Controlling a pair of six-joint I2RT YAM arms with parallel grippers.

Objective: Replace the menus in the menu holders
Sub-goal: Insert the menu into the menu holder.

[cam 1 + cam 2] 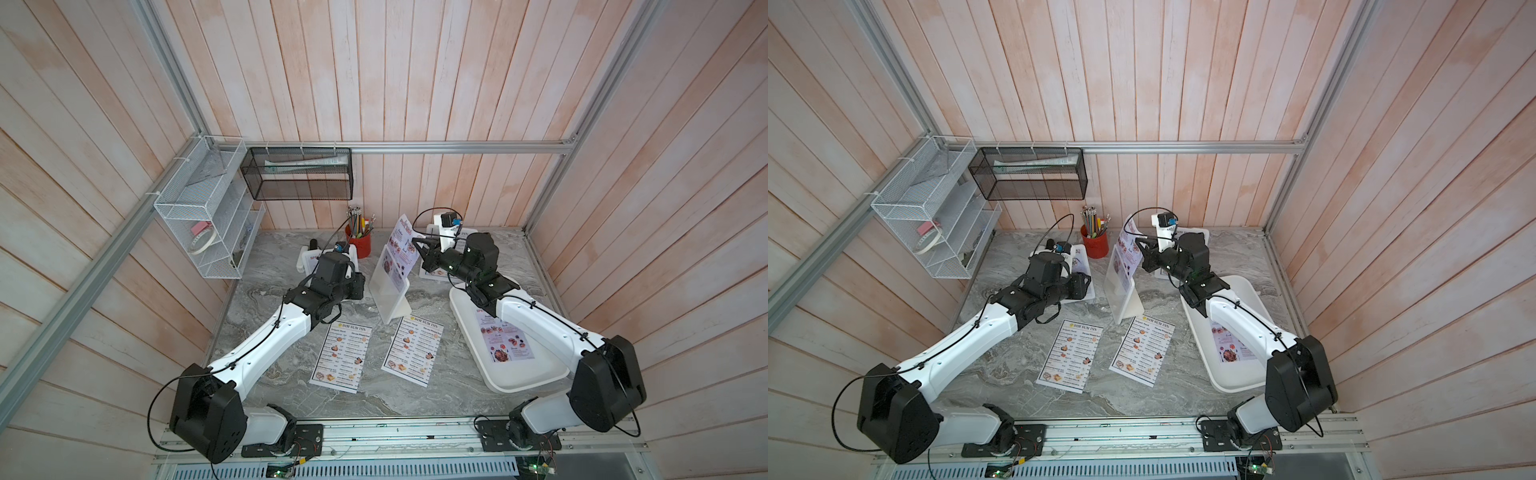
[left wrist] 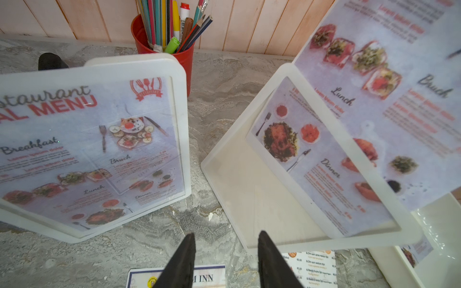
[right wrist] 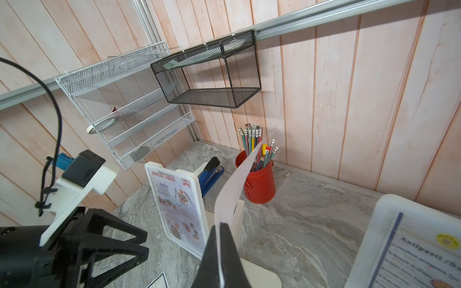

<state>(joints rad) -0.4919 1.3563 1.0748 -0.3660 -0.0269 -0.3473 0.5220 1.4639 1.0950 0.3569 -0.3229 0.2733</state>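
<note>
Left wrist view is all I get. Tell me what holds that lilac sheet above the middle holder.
Observer: The right gripper is shut on the sheet at its edge; the sheet's lower part sits in the middle holder.
Operator: Report the third holder.
Observer: It frames a white menu, not a lilac one.
Operator: Name the dark thing behind the left holder.
Observer: A blue stapler, lying on the table.
</note>
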